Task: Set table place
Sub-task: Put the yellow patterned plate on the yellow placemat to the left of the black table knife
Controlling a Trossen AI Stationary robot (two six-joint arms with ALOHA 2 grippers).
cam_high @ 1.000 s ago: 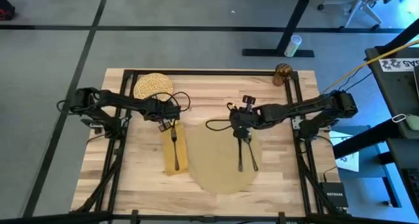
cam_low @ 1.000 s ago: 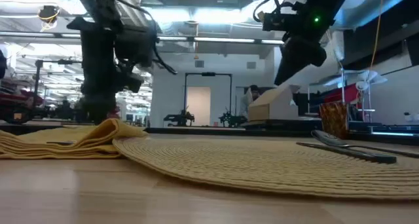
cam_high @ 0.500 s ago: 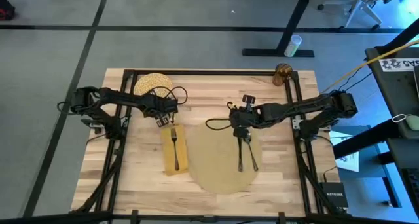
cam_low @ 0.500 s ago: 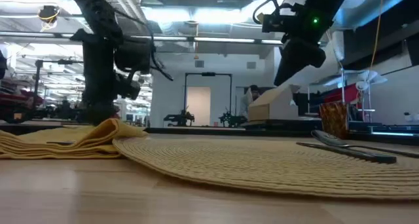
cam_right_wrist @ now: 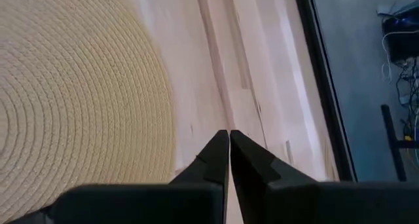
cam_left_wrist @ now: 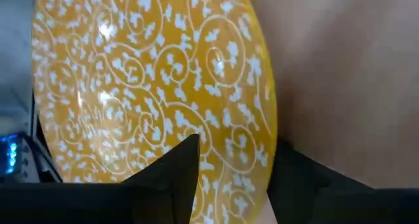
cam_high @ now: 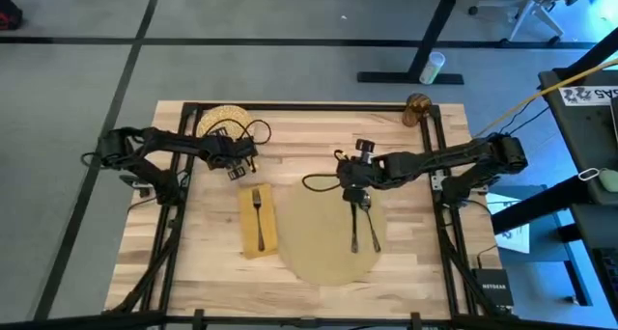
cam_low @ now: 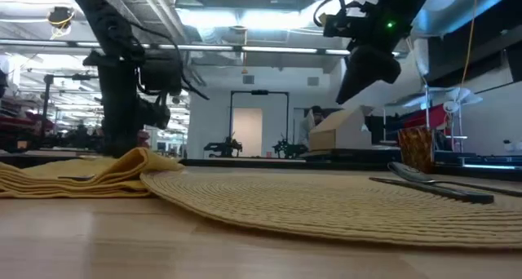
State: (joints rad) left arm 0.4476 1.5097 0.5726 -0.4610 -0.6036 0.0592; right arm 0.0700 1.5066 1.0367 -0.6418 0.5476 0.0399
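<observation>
L gripper (cam_high: pixel 235 163) over plate (cam_high: pixel 225 121) at far-left counter (cam_high: pixel 309 118) corner, fingers (cam_left_wrist: pixel 177 168) open. R gripper (cam_high: pixel 353 190) above mat (cam_high: pixel 323 233), fingers (cam_right_wrist: pixel 226 152) closed, empty. Risk: plate rim slips if pinch shallow; may knock fork (cam_high: pixel 258 214) on napkin (cam_high: pixel 257 241).

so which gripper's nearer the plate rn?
Left. The left gripper sits at the edge of the yellow plate in the far-left corner of the table; its wrist view is filled by the plate. The right gripper, shut, is over the placemat, well away.
</observation>
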